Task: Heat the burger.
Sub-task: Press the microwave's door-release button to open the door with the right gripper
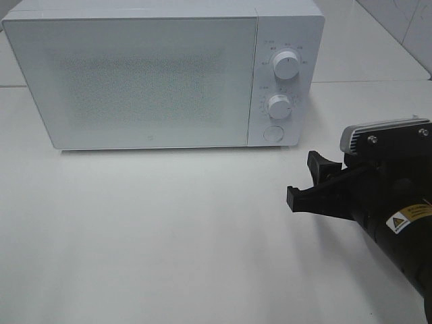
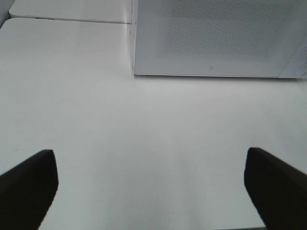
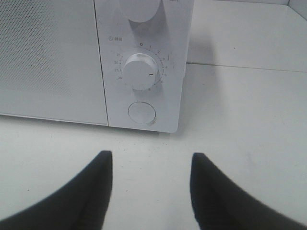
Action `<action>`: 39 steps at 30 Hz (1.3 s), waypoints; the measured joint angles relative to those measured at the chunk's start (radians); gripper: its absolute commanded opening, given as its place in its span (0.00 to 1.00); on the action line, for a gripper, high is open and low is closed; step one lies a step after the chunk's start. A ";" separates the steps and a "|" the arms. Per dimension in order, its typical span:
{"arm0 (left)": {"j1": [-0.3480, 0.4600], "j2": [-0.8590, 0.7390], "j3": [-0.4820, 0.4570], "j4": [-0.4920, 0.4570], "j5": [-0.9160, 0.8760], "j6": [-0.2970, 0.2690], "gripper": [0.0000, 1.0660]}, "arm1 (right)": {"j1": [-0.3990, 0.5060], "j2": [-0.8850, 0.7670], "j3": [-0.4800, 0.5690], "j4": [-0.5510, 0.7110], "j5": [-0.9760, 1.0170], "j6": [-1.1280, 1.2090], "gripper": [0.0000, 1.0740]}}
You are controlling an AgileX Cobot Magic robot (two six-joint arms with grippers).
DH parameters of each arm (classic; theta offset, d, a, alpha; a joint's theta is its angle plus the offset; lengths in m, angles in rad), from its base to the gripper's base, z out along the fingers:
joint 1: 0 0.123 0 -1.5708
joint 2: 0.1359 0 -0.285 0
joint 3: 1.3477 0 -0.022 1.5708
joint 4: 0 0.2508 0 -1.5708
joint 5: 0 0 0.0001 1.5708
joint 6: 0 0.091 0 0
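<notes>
The right gripper [image 1: 304,181] hovers at the lower right of the overhead view, above the white table [image 1: 169,236]. Its two black, wedge-shaped fingers stand apart with nothing between them, and its own camera shows only bare tabletop in the gap. A yellow warning label [image 1: 409,219] sits on the glossy black arm [image 1: 385,199] behind it. The left gripper [image 2: 149,158] appears only in its wrist view: dark, blunt fingers spread wide and empty over the same smooth, matte surface.

The burger shows in none of the three views, so where it lies relative to either claw cannot be told.

Farther back, across the upper part of the overhead view, stands a white, boxy microwave [image 1: 148,81] with its door [image 1: 135,77] shut. The door panel is frosted and speckled with a fine dot mesh, and nothing can be made out through it. Right of the door is a control strip with an upper knob [image 1: 286,67], a lower knob [image 1: 279,106] and a round button [image 1: 273,133] beneath.

The right wrist view adds detail: the lower knob's pale face with a dark pointer line, numbers ringed around it, and the button's silvery rim. The left wrist view shows the door's lower edge and a seam [image 2: 72,20] between tabletops beside the microwave.
</notes>
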 measured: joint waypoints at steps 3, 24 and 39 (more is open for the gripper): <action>0.000 0.000 0.000 0.000 0.000 0.000 0.92 | 0.000 0.000 0.000 0.001 -0.001 0.119 0.20; 0.000 0.000 0.000 0.000 0.000 0.000 0.92 | 0.000 0.000 0.000 0.001 -0.003 1.156 0.00; 0.000 0.000 0.000 0.000 0.000 0.000 0.92 | 0.000 0.038 -0.001 0.049 0.014 1.422 0.00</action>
